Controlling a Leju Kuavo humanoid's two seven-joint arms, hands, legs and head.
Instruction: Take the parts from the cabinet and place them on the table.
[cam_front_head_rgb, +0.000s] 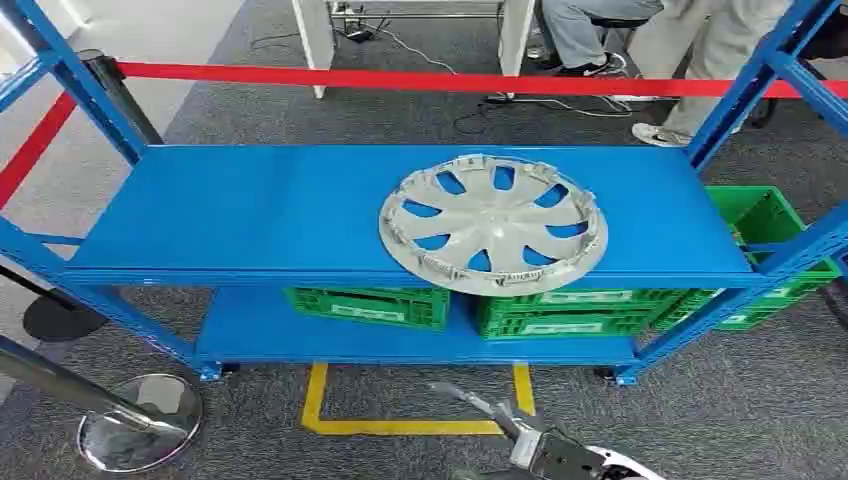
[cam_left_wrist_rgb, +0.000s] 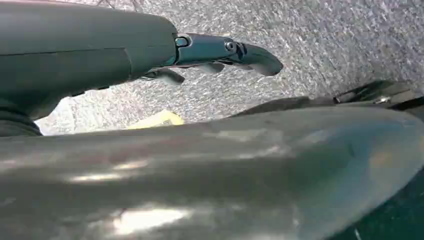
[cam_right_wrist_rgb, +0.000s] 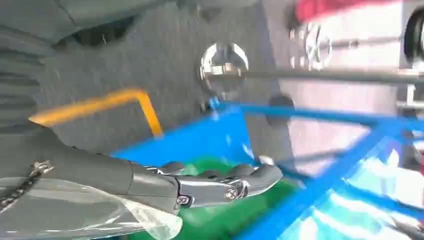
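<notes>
One hubcap (cam_front_head_rgb: 493, 224) lies flat on the top shelf (cam_front_head_rgb: 250, 210) of a blue rack (cam_front_head_rgb: 735, 100), right of centre, its near edge overhanging the shelf's front lip. Silver, spoked, blue showing through the gaps.

Lower shelf (cam_front_head_rgb: 250, 330) carries green crates (cam_front_head_rgb: 368, 305) side by side; white labels on their fronts, text too small to read. Another green crate (cam_front_head_rgb: 765, 215) sits at the right end behind the rack post.

Floor is grey carpet (cam_front_head_rgb: 760, 410) with a yellow tape outline (cam_front_head_rgb: 400, 425) just in front of the rack. Red barrier belt (cam_front_head_rgb: 400, 80) runs across behind the rack; chrome stanchion base (cam_front_head_rgb: 140, 420) near left. People's legs (cam_front_head_rgb: 690, 50) at far right, white desk legs (cam_front_head_rgb: 312, 40) and cables far centre.

Right hand (cam_front_head_rgb: 500, 415) low at the near edge, well below and in front of the hubcap, not touching it. In the right wrist view its fingers (cam_right_wrist_rgb: 240, 181) are extended and lie close together, holding nothing.

Left hand (cam_left_wrist_rgb: 225, 55) hangs over carpet, fingers straight out, nothing held.
</notes>
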